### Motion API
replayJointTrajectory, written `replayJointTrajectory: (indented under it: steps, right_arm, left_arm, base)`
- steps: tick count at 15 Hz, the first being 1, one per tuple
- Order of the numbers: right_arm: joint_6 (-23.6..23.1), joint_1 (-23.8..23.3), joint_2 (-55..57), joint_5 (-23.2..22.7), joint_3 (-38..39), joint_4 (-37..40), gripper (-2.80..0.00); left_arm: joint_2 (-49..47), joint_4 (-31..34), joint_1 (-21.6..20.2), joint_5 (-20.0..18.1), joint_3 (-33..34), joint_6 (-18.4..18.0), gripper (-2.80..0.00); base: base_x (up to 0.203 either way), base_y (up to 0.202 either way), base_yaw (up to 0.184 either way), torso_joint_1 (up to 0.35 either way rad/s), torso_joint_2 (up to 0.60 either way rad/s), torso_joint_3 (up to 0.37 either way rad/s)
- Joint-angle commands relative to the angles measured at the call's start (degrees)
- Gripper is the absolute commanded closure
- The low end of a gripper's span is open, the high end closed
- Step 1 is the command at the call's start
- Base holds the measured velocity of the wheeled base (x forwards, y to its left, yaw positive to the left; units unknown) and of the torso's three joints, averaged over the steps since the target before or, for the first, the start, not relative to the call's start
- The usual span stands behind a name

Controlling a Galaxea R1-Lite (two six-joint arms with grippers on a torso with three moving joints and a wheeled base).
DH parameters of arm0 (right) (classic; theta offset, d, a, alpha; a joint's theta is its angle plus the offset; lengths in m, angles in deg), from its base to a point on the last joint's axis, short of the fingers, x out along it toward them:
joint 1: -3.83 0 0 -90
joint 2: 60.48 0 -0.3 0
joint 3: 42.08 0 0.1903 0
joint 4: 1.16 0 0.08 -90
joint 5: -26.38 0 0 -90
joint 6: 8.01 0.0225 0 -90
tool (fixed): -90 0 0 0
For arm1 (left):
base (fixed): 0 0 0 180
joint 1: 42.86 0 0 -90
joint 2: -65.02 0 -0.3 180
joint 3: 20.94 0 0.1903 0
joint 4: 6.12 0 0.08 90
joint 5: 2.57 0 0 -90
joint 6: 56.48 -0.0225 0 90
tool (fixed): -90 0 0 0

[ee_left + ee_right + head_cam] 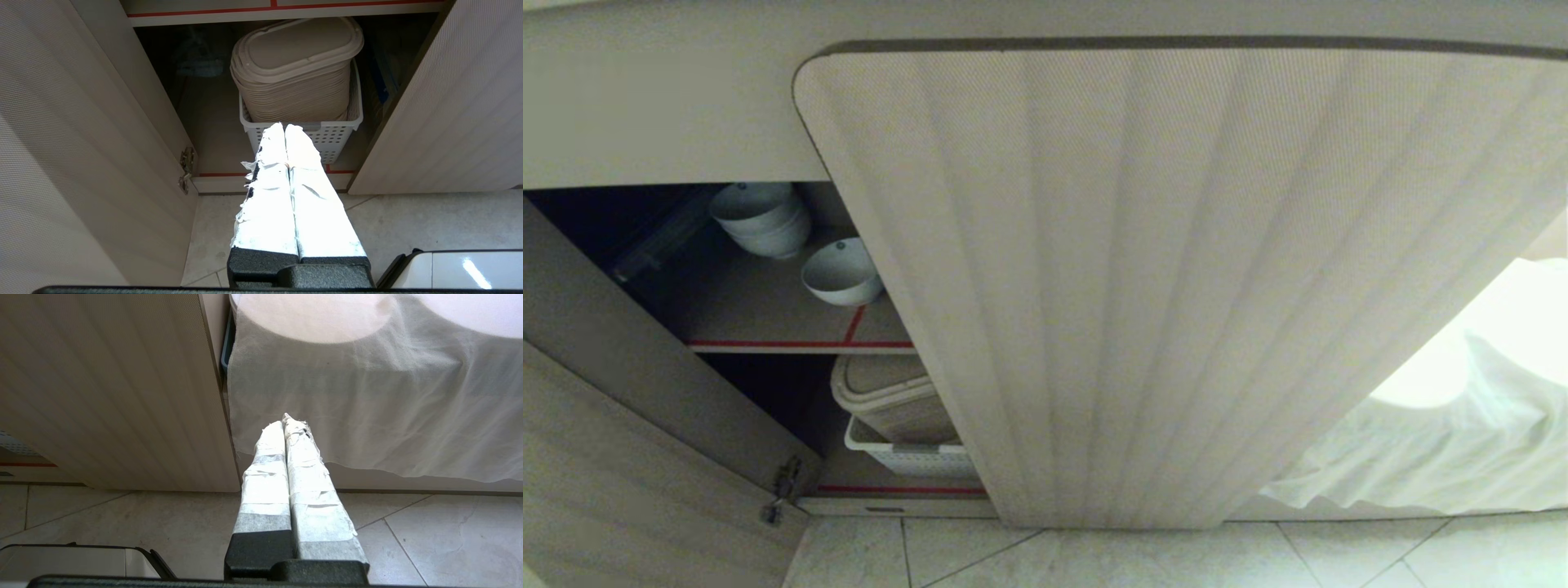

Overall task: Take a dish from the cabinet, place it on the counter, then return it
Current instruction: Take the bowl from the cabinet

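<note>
The beige ribbed cabinet (1143,278) stands with its left door swung open. On its upper shelf the dish (840,272), a small white bowl, sits upright next to a stack of similar white bowls (761,216). The strip above the doors is the counter (654,106), seen only by its front edge. Neither arm shows in the head view. My left gripper (284,127) hangs low before the lower shelf, shut and holding nothing. My right gripper (284,421) is shut too, empty, near the closed door's edge and a white cloth.
A white perforated basket (327,136) holding stacked beige lidded containers (294,69) fills the lower shelf. Red tape (792,344) edges the shelves. A hinge (186,167) sits on the left door. White cloth (367,396) drapes at the right. Pale tiles (1094,555) cover the floor.
</note>
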Motion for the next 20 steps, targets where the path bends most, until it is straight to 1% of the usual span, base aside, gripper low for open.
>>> replayJointTrajectory:
  steps: [1, 6, 8, 10, 11, 13, 16, 18, 20]
  right_arm:
    - [0.01, 0.06, -0.02, 0.01, 0.00, 0.00, 0.00]
    - [0.01, -0.02, -0.02, 0.01, 0.00, 0.00, 0.00]
    - [0.01, 0.06, -0.02, 0.01, 0.00, 0.00, 0.00]
    - [0.01, -0.02, -0.02, 0.01, 0.00, 0.00, 0.00]
    - [0.01, 0.06, -0.02, 0.01, 0.00, 0.00, 0.00]
    - [0.01, -0.02, -0.02, 0.01, 0.00, 0.00, 0.00]
    - [0.01, -0.02, -0.02, 0.01, 0.00, 0.00, 0.00]
    - [0.01, 0.06, -0.02, 0.01, 0.00, 0.00, 0.00]
    - [0.01, -0.02, -0.02, 0.01, 0.00, 0.00, 0.00]
  left_arm:
    - [0.00, 0.18, -0.04, -0.02, 0.01, -0.12, 0.00]
    - [0.00, -0.08, -0.04, -0.12, 0.00, -0.56, 0.00]
    - [0.00, 0.49, -0.04, -0.45, -2.46, -0.31, 0.00]
    - [-0.10, 4.80, -0.04, -0.84, -5.71, -0.19, 0.00]
    - [-0.25, 7.01, -0.04, -2.06, -7.37, 0.19, 0.00]
    - [-1.31, 9.04, -0.04, -4.92, -9.30, 2.77, 0.00]
    - [-3.94, 9.79, -0.04, -7.43, -10.39, 5.30, 0.00]
    - [-9.73, 9.12, 0.02, -8.59, -11.63, 9.21, 0.00]
    - [-16.42, 5.95, 0.09, -9.25, -11.92, 13.46, 0.00]
  base:
    - [0.000, 0.000, 0.000, 0.000, 0.00, 0.000]
    - [0.000, 0.000, 0.000, 0.000, 0.00, 0.000]
    - [0.000, 0.000, 0.000, 0.000, 0.00, 0.000]
    - [0.000, 0.000, 0.000, 0.000, 0.00, 0.000]
    - [0.000, 0.000, 0.000, 0.000, 0.00, 0.000]
    - [0.000, 0.000, 0.000, 0.000, 0.00, 0.000]
    - [0.000, 0.000, 0.000, 0.000, 0.00, 0.000]
    - [0.000, 0.000, 0.000, 0.000, 0.00, 0.000]
    - [0.000, 0.000, 0.000, 0.000, 0.00, 0.000]
